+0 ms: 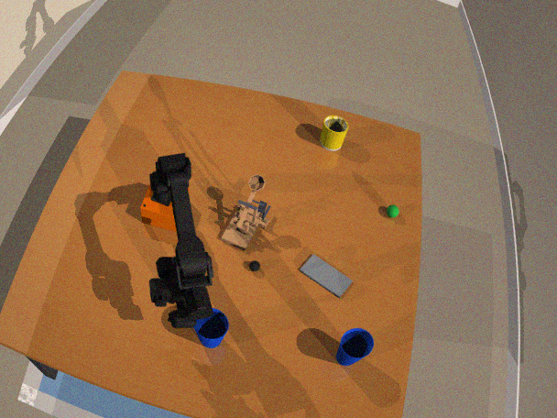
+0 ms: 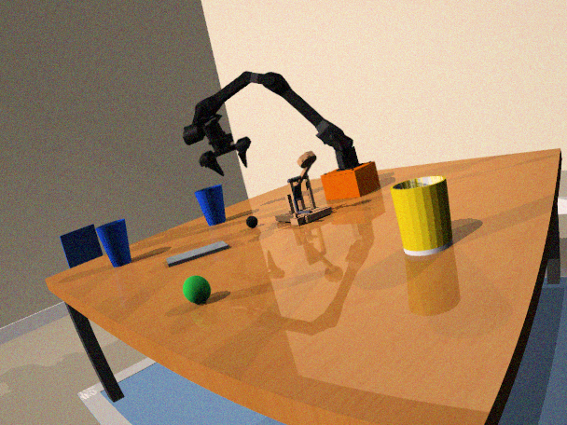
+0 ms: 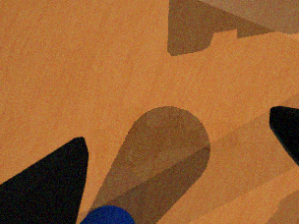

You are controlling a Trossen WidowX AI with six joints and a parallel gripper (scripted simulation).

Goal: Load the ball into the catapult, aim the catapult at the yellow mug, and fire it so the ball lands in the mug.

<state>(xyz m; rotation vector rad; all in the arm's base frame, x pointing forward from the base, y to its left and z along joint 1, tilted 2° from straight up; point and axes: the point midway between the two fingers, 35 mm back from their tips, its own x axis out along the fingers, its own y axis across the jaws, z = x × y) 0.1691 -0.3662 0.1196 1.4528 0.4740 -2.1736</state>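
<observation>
My gripper [image 2: 234, 171] [image 3: 178, 131] is open and empty, high above the table near one blue cup. A small black ball [image 1: 255, 266] [image 2: 252, 222] lies on the table just off the catapult's base end. A larger green ball [image 1: 393, 211] [image 2: 197, 290] lies far off near the table's edge. The wooden catapult [image 1: 238, 236] [image 2: 314, 215] stands near the middle, its arm raised and its round cup [image 1: 256, 182] [image 2: 307, 159] up. In the top view its arm points left of the yellow mug [image 1: 333, 137] [image 2: 423, 221], which stands upright near the far edge. Neither ball shows in the wrist view.
Two blue cups stand upright: one [image 1: 212, 336] [image 2: 212, 205] [image 3: 110, 216] by the gripper, the other [image 1: 348, 353] [image 2: 115, 243] farther along. A flat grey slab [image 1: 326, 275] [image 2: 198, 253] lies between the catapult and that second cup. The arm stands on an orange block [image 1: 158, 213] [image 2: 342, 184].
</observation>
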